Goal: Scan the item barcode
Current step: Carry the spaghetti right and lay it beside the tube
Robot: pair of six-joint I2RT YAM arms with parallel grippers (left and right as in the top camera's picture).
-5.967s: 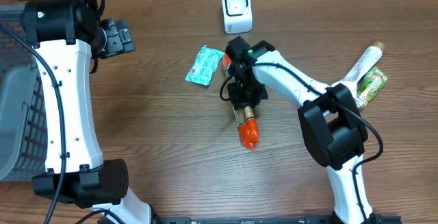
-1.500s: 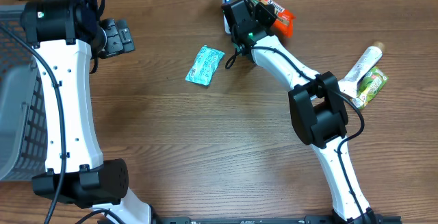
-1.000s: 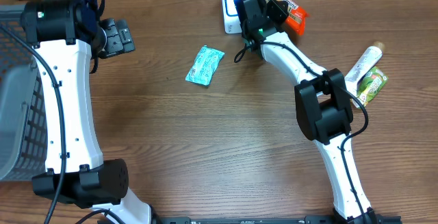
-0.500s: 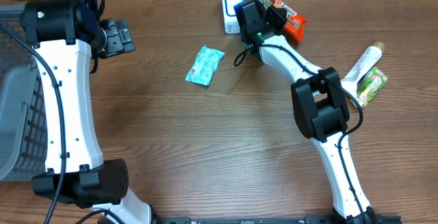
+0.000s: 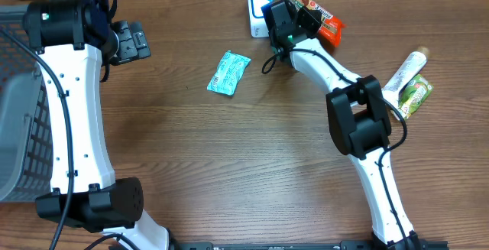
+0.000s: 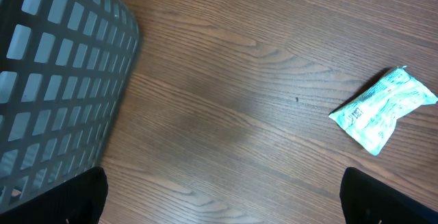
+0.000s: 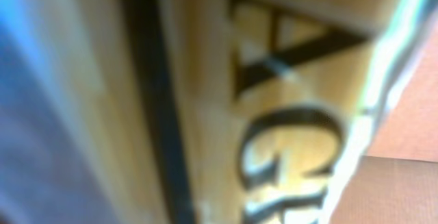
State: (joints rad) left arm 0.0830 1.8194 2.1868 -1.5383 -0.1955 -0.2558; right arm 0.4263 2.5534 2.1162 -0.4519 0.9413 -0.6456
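Overhead, just beside the white scanner (image 5: 255, 22), the right pincer (image 5: 290, 9) is clenched on the orange spaghetti pack (image 5: 327, 22). I judge this is the scanning step; next, carry the pack away to the right. The left pincer (image 5: 130, 42) hangs released near the grey basket (image 5: 15, 51), nothing visible inside. Left wrist: a teal packet (image 6: 383, 111) lies ahead-right. Right wrist: only blurred wrapper lettering.

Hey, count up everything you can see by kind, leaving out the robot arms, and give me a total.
Sachets: 2 (teal sachet, green sachet)
Spaghetti packs: 1 (orange spaghetti pack)
Tubes: 1 (white tube)
Scanners: 1 (barcode scanner)
Baskets: 1 (grey basket)
Total: 6
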